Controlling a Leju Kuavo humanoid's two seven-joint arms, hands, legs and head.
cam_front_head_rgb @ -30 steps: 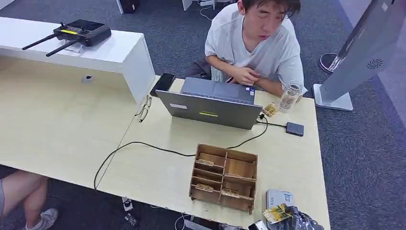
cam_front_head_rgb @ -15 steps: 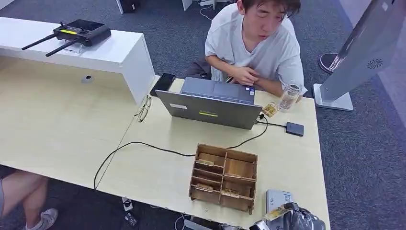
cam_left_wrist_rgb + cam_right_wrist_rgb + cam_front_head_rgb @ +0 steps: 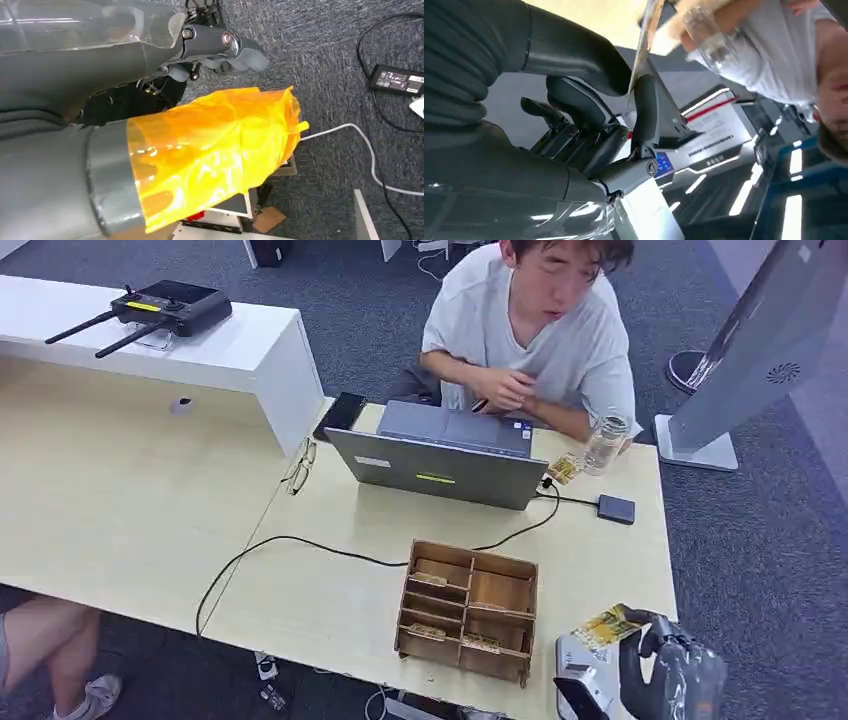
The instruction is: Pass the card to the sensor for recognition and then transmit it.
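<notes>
Head view: right hand is raised above the near right corner of the table, pinching a yellow-green card that sits over the grey sensor, just right of the wooden organizer box; a person sits behind the laptop. Left wrist view: left hand hangs above carpet, fingers curled in, nothing held. Right wrist view: card seen edge-on, clamped between thumb and a dark finger of the right hand.

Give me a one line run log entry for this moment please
right robot hand: pinches card | card: lifted beside sensor, near table edge | left robot hand: hanging over floor, holds nothing | handover: not yet done
</notes>
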